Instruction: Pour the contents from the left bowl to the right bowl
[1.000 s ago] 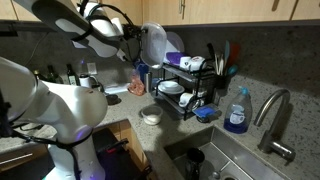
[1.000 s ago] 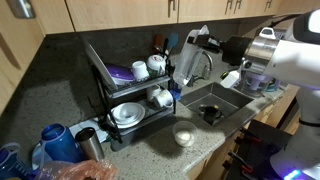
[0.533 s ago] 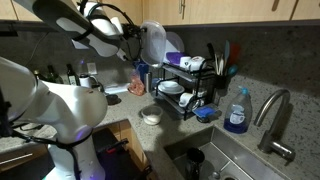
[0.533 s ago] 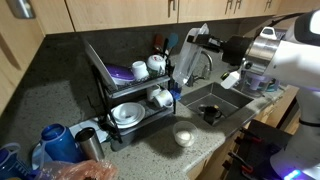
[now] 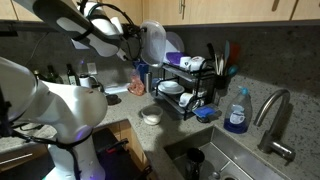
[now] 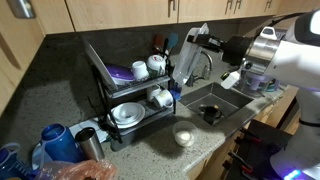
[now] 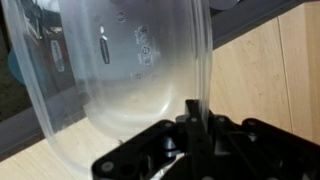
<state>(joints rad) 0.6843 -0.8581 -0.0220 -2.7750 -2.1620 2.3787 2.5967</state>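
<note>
Wrist view is filled mostly by a clear plastic bowl (image 7: 130,70), tipped so that its opening faces the camera. The jaws come in from the bottom edge and are clenched on the bowl's rim, one finger inside and one outside. Pale wooden cabinet fronts (image 7: 275,70) show beyond the plastic. Whether anything lies in the bowl I cannot tell.

In both exterior views the arm (image 5: 95,25) (image 6: 270,55) holds the clear plastic bowl (image 5: 153,42) (image 6: 190,60) high in the air, turned on its side, near the top of a black dish rack (image 5: 185,85) (image 6: 125,95) loaded with plates and cups. A small pale bowl (image 5: 150,116) (image 6: 183,136) stands upright on the dark speckled surface (image 5: 250,145) (image 6: 150,150) just in front of the rack, below the raised bowl and well apart from it.

A steel sink (image 5: 225,160) (image 6: 215,98) lies beside the rack. In an exterior view a blue soap bottle (image 5: 237,112) stands next to the faucet (image 5: 272,115).
</note>
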